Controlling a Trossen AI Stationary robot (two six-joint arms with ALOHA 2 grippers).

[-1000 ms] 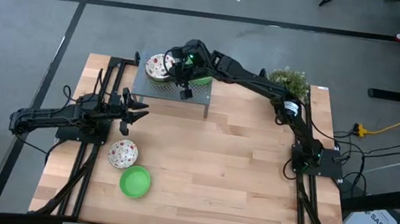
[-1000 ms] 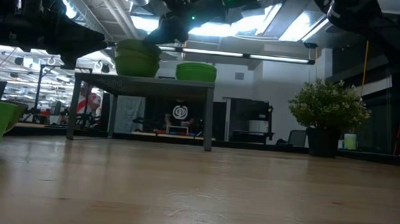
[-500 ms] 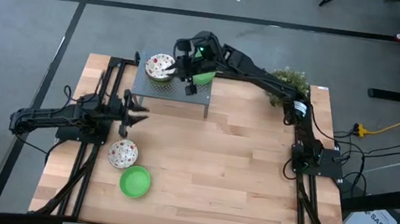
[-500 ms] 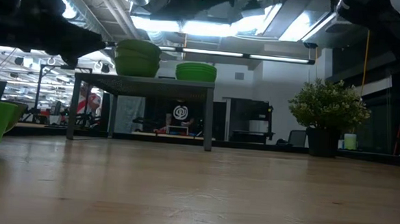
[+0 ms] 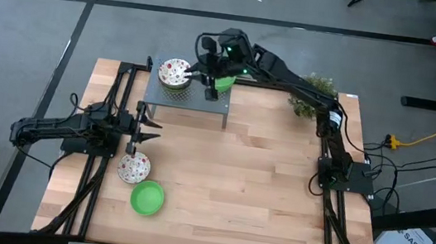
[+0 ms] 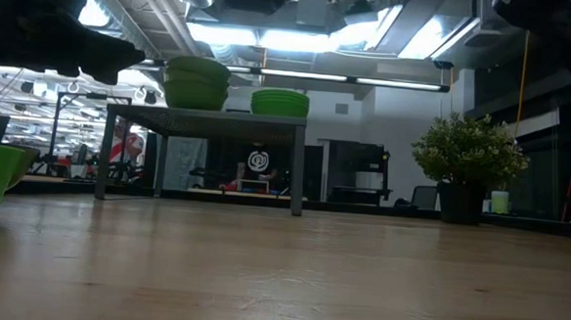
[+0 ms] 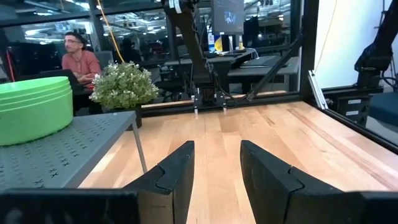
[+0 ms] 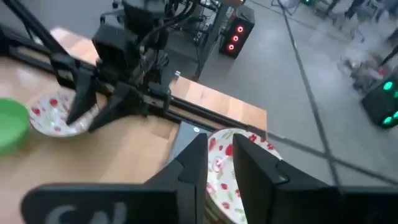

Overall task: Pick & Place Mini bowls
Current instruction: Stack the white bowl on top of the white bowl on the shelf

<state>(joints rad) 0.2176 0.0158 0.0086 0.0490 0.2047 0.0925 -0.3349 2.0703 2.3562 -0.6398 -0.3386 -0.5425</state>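
Note:
A grey perforated stand [image 5: 187, 103] at the table's far side carries a stack of speckled mini bowls [image 5: 174, 72] and a stack of green mini bowls [image 5: 224, 83]. From the side, both stacks look green in the low view [image 6: 196, 82] [image 6: 280, 103]. One speckled bowl [image 5: 134, 166] and one green bowl [image 5: 147, 197] rest on the table near the left. My right gripper [image 5: 209, 90] hangs above the stand between the two stacks, open by a narrow gap and empty [image 8: 221, 146]. My left gripper [image 5: 150, 129] is open and empty, just left of the stand's near edge [image 7: 217, 174].
A bushy potted plant [image 5: 315, 88] stands at the far right corner. The stand's legs [image 6: 298, 170] rise from the table. Bare wood [image 5: 259, 194] fills the middle and right of the table. A person [image 7: 78, 56] sits in the room beyond.
My right gripper has risen from the stacks on the stand and gone a little toward the table's far right; it has reached the top edge of the low view. My left gripper has shifted slightly toward the near edge. The bowls have stayed where they were.

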